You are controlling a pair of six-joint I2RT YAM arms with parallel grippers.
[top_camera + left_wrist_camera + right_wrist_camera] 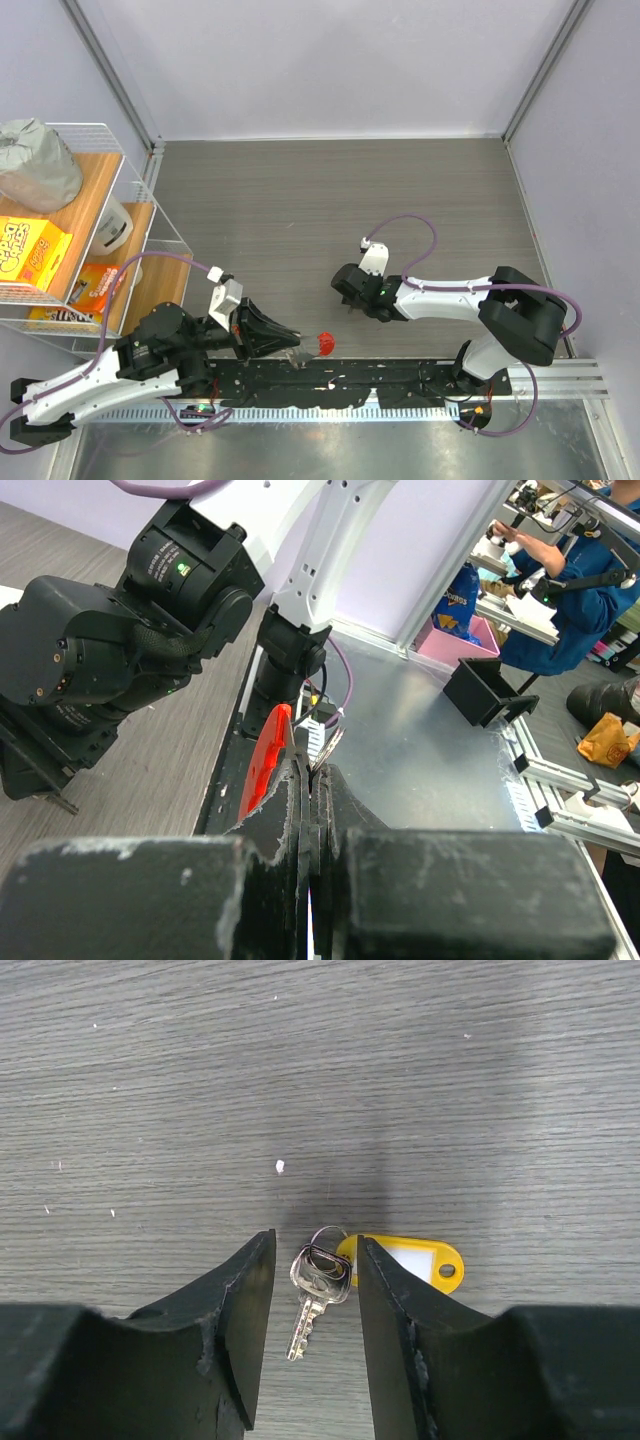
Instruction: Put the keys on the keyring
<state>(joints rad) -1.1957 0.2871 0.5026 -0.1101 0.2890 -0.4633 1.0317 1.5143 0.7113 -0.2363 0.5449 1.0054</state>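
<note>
The left gripper [311, 775] is clamped on the keyring [264, 762], while the right gripper [315, 1240], jaws apart, straddles the keys [320, 1272] and likely must close next.

The only lettering large enough to make out is on the yellow box [30, 255] lying on the wire rack [100, 127] in the top view. It has big pale letters, roughly upright, which may read "Cheez-It", though the view is too coarse to be sure. The orange packet [95, 285] one shelf lower carries print too small to read. In the left wrist view, white print sits beside a green light on the right arm's black joint housing [190, 570], but it is illegible. The blue bag [460, 595] far behind shows yellow marks, also unreadable. The white insert in the yellow tag [405, 1260] of the keys [318, 1278] looks blank.
</note>
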